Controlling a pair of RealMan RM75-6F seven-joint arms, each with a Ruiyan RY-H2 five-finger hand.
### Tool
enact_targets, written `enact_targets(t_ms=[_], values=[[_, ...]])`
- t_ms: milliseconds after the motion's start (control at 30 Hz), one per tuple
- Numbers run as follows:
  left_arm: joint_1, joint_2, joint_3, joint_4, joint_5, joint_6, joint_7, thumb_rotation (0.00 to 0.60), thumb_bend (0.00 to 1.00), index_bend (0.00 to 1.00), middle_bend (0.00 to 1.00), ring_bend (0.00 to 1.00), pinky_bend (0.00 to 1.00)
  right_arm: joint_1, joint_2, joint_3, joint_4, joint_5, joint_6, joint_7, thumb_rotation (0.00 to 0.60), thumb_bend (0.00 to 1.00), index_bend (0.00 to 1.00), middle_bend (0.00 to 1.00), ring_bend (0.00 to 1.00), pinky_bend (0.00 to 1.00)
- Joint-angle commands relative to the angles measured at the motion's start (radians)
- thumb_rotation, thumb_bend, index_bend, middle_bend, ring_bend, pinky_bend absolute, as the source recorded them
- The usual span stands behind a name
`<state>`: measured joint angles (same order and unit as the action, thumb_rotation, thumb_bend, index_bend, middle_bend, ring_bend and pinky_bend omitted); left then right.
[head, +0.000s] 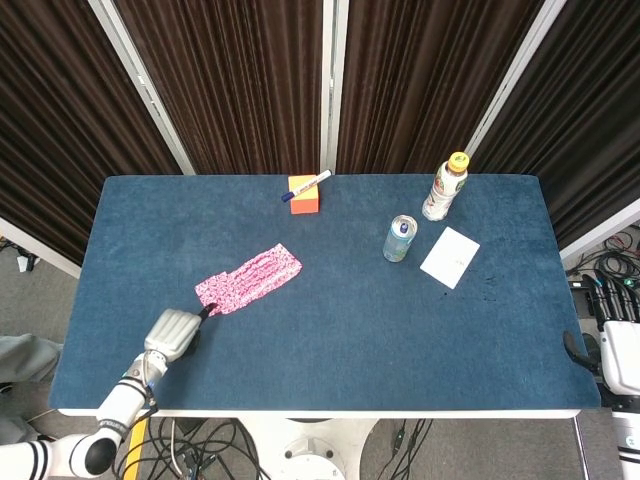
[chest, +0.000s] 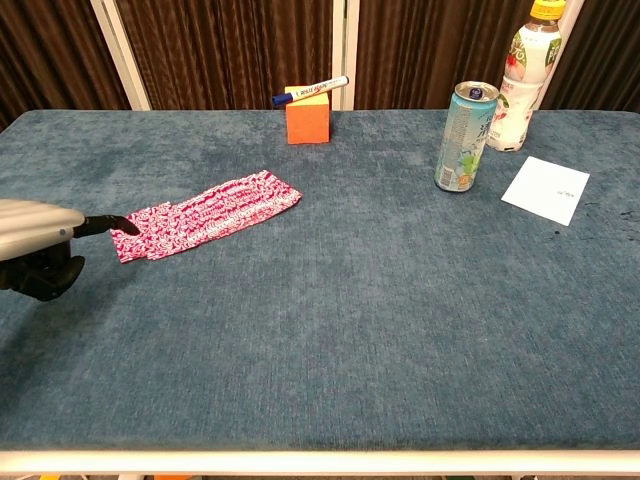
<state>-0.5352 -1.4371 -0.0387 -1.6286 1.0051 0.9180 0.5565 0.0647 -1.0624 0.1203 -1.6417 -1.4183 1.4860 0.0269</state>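
A pink patterned cloth (head: 250, 280) (chest: 205, 213) lies flat on the left half of the blue table (head: 360, 330). My left hand (head: 175, 330) (chest: 40, 245) hovers low at the cloth's near-left end. One fingertip (chest: 122, 222) stretches out to the cloth's edge, the other fingers curl beneath, and it holds nothing. Whether the tip touches the cloth I cannot tell. My right hand (head: 618, 350) stays off the table's right edge, empty with its fingers apart, and shows only in the head view.
An orange block (head: 304, 195) (chest: 308, 118) with a marker (head: 308, 184) (chest: 312, 90) on top stands at the back middle. A can (head: 400, 238) (chest: 465, 137), a bottle (head: 445, 187) (chest: 525, 70) and a white paper (head: 450, 257) (chest: 546, 188) sit at the back right.
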Motion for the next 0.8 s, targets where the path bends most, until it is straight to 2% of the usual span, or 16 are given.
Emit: enact_targets(t_ms=[33, 467, 800], values=[[-0.026, -0.034, -0.004, 0.047, -0.053, -0.002, 0.043, 0.6, 0.75, 0.1, 0.98, 0.91, 0.94, -0.001, -0.001, 0.0, 0.007, 0.005, -0.003, 0.006, 0.6, 0.28, 0.0, 0.0, 0.0, 0.0], [-0.078, -0.08, 0.009, 0.121, -0.151, -0.033, 0.075, 0.6, 0.76, 0.1, 0.98, 0.91, 0.94, 0.004, -0.009, 0.0, 0.031, 0.013, -0.019, 0.019, 0.6, 0.28, 0.0, 0.0, 0.0, 0.0], [-0.101, -0.072, 0.013, 0.182, -0.217, -0.045, 0.066, 0.6, 0.76, 0.1, 0.98, 0.91, 0.93, 0.008, -0.013, 0.001, 0.037, 0.021, -0.028, 0.018, 0.6, 0.28, 0.0, 0.0, 0.0, 0.0]])
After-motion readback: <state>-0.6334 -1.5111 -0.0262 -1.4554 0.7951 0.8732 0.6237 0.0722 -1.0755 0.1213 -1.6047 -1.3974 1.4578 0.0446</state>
